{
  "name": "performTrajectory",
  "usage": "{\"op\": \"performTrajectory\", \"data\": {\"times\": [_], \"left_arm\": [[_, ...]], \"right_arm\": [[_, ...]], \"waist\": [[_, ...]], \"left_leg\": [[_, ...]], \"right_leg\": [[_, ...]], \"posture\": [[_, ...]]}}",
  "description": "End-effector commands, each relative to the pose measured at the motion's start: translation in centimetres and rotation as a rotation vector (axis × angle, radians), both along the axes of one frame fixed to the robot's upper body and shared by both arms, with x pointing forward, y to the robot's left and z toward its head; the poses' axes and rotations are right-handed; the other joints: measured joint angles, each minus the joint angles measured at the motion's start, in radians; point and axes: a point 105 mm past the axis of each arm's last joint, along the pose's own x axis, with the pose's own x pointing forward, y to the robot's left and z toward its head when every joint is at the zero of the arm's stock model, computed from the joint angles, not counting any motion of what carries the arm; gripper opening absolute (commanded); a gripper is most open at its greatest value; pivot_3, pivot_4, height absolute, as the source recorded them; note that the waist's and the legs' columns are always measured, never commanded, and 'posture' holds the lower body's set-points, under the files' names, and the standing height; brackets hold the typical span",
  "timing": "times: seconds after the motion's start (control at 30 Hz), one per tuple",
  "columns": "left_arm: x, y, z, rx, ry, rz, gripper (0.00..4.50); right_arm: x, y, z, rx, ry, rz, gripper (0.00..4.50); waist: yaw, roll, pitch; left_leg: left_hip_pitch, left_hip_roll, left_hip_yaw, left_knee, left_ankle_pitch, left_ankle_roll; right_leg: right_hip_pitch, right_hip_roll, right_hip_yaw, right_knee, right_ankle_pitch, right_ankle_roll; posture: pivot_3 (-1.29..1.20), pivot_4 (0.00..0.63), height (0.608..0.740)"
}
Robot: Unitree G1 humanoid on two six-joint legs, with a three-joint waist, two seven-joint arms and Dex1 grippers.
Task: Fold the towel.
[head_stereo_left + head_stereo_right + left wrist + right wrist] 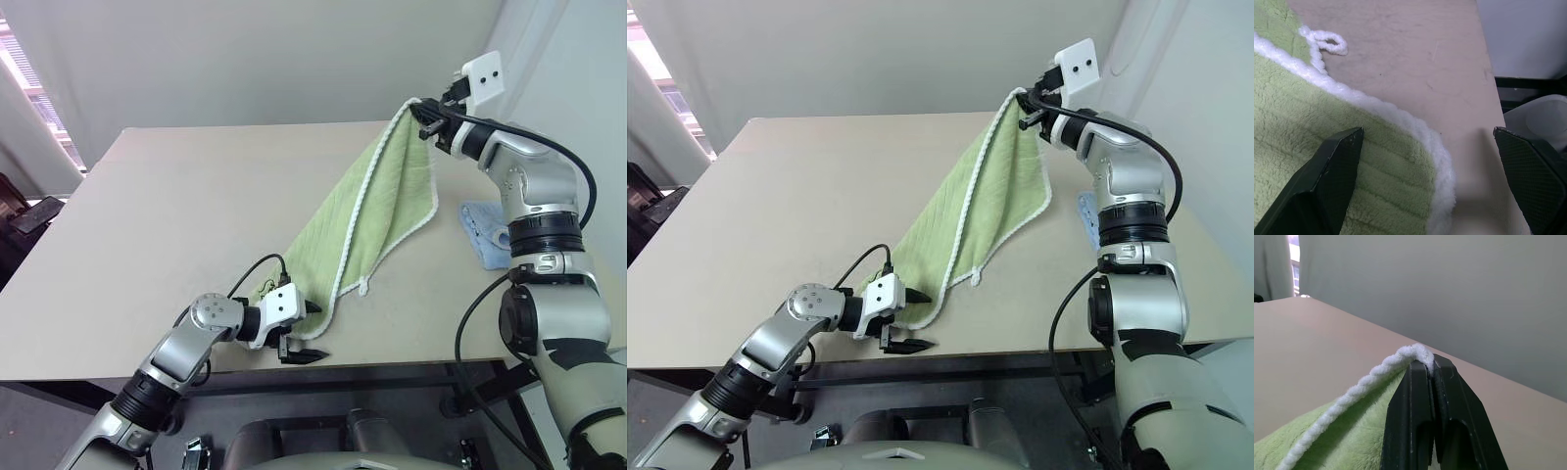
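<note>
The towel is ribbed terry cloth (fluffy white edging) on a smooth matt table.

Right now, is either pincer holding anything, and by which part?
The right pincer is shut on the towel at its white-edged top corner. The left pincer is open over the towel's lower edge, holding nothing.

A beige table carries the green towel's lower end beside the left gripper, plus a blue cloth below the right gripper.

Head stereo plus two wrist cams.
Head pair looks forward-down over the desk, sharing the whole scene; left wrist cam sits close above the towel, right wrist cam looks level along its fingers.
</note>
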Motion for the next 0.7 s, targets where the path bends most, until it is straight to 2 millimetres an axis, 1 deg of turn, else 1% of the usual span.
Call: {"op": "performTrajectory", "data": {"times": [0.03,0.13,0.2,0.27,0.3,0.37,0.4,0.47,0.57,0.63,0.7], "left_arm": [[0.6,-0.1,0.3,0.023,-0.032,0.007,3.93],[0.6,0.0,0.0,0.045,-0.036,0.008,2.90],[0.7,0.0,-0.2,0.061,-0.052,0.008,2.13],[0.7,0.0,-0.2,0.061,-0.056,0.010,1.36],[0.7,0.1,-0.2,0.061,-0.055,0.012,1.07],[0.7,0.3,-0.1,0.059,-0.054,0.012,0.31],[0.7,0.4,-0.1,0.056,-0.051,0.010,0.01],[0.6,0.6,0.3,0.039,-0.041,0.007,0.01],[0.8,1.2,1.5,-0.003,-0.023,0.026,0.01],[0.9,2.0,2.6,-0.031,-0.021,0.048,0.01],[1.1,3.2,3.8,-0.053,-0.020,0.094,0.01]], "right_arm": [[-0.6,-0.4,2.5,0.008,-0.084,-0.009,0.00],[-0.7,-0.5,2.4,0.007,-0.085,-0.012,0.00],[-0.8,-0.6,2.4,0.005,-0.085,-0.014,0.00],[-0.9,-0.7,2.4,0.003,-0.085,-0.017,0.00],[-0.9,-0.8,2.4,0.003,-0.084,-0.018,0.00],[-0.9,-0.9,2.3,0.002,-0.083,-0.022,0.00],[-0.8,-0.9,2.2,0.003,-0.082,-0.023,0.00],[-0.8,-1.0,2.1,0.003,-0.079,-0.025,0.00],[-0.8,-1.0,1.8,0.004,-0.074,-0.028,0.00],[-0.9,-1.0,1.5,0.002,-0.072,-0.027,0.00],[-0.9,-1.3,1.2,0.000,-0.068,-0.034,0.00]], "waist": [[0.000,0.000,0.000],[0.000,0.000,0.000],[0.000,0.000,0.000],[0.000,0.000,0.000],[0.000,0.000,0.000],[0.000,0.000,0.000],[0.000,0.000,0.000],[-0.001,0.000,0.000],[-0.001,0.000,0.000],[-0.001,0.000,0.000],[-0.001,0.000,0.000]], "left_leg": [[0.000,0.000,0.000,0.000,0.000,0.000],[0.000,0.000,0.000,0.000,0.000,0.000],[0.000,0.000,0.000,0.000,0.000,0.000],[0.000,0.000,0.000,0.000,0.000,0.000],[0.000,0.000,0.000,0.000,0.000,0.000],[0.000,0.000,0.000,0.000,0.000,0.000],[0.000,0.000,0.000,0.000,0.000,0.000],[0.000,0.000,0.000,0.000,0.000,0.000],[0.000,0.000,0.000,0.000,0.000,0.000],[0.000,0.000,0.000,0.000,0.000,0.000],[0.000,0.000,0.000,0.000,0.000,0.000]], "right_leg": [[0.000,0.000,0.000,0.000,0.000,0.000],[0.000,0.000,0.000,0.000,0.000,0.000],[0.000,0.000,0.000,0.000,0.000,0.000],[0.000,0.000,0.000,0.000,0.000,0.000],[0.000,0.000,0.000,0.000,0.000,0.000],[0.000,0.000,0.000,0.000,0.000,0.000],[0.000,0.000,0.000,0.000,0.000,0.000],[0.000,0.000,0.000,0.000,0.000,0.000],[0.000,0.000,0.000,0.000,0.000,0.000],[0.000,0.000,0.000,0.000,0.000,0.000],[0.000,0.000,0.000,0.000,0.000,0.000]], "posture": [[0.00,0.000,0.729],[0.00,0.000,0.729],[0.00,0.000,0.729],[0.00,0.000,0.729],[0.00,0.000,0.729],[0.00,0.000,0.729],[0.00,0.000,0.729],[0.00,0.000,0.729],[0.00,0.000,0.729],[0.00,0.000,0.729],[0.00,0.000,0.729]]}}
